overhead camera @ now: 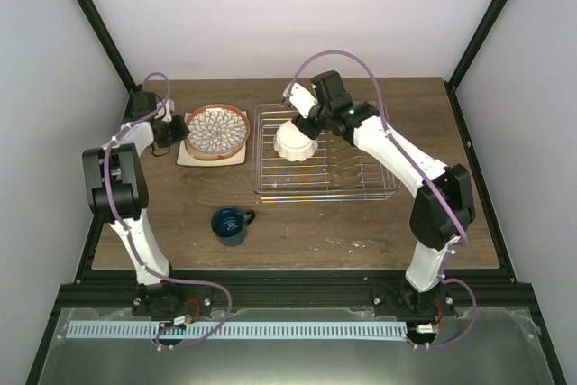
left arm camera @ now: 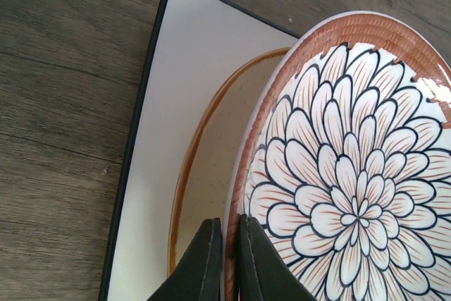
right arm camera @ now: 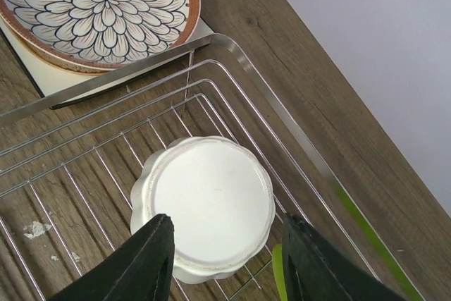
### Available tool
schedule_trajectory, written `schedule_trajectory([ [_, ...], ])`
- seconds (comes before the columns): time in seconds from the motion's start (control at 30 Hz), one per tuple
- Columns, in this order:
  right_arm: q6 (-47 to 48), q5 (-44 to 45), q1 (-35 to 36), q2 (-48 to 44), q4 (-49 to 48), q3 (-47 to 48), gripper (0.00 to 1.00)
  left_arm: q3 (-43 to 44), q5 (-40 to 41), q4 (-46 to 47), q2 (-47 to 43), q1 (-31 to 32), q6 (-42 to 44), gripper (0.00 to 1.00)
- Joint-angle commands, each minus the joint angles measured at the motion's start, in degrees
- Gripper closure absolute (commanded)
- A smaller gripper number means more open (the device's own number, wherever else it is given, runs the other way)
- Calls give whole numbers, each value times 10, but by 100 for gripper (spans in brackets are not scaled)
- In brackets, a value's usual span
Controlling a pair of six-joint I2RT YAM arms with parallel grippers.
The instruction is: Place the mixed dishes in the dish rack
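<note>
Your white bowl [right arm camera: 204, 199] sits upside down inside the rack [overhead camera: 361, 173], toward its left end. Your right gripper [right arm camera: 227, 220] is above it, fingers partly open, clamping nothing. Left of the rack, the floral plate [left arm camera: 352, 174] lies over the square plate [left arm camera: 183, 89], and your left gripper [left arm camera: 227, 225] is pinched tight on the floral plate's rim. The blue mug [overhead camera: 230, 224] stands on the table [overhead camera: 361, 232], just in front of the rack's left end.
</note>
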State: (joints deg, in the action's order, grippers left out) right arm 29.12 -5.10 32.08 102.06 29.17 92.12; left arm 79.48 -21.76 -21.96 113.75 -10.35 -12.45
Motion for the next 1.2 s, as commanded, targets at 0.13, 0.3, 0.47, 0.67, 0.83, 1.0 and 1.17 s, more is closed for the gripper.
schedule_trajectory([
  [0.13, -65, -10, 4, 14, 11, 27, 57, -26, -31, 7, -19, -16, 5, 100],
  [0.3, -115, -58, 4, 28, 18, 51, 57, -73, -91, 40, -54, -60, -15, 100],
  [0.47, -159, -125, 4, 51, 30, 93, 57, -129, -155, 101, -88, -100, -53, 100],
  [0.67, -219, -215, 4, 90, 43, 150, 57, -190, -208, 187, -123, -110, -106, 100],
  [0.83, -247, -271, 4, 119, 53, 176, 57, -230, -242, 249, -147, -116, -147, 100],
  [1.0, -271, -325, 4, 162, 64, 223, 57, -260, -263, 295, -165, -118, -178, 100],
  [1.17, -298, -369, 4, 210, 87, 276, 56, -291, -272, 351, -199, -118, -207, 100],
])
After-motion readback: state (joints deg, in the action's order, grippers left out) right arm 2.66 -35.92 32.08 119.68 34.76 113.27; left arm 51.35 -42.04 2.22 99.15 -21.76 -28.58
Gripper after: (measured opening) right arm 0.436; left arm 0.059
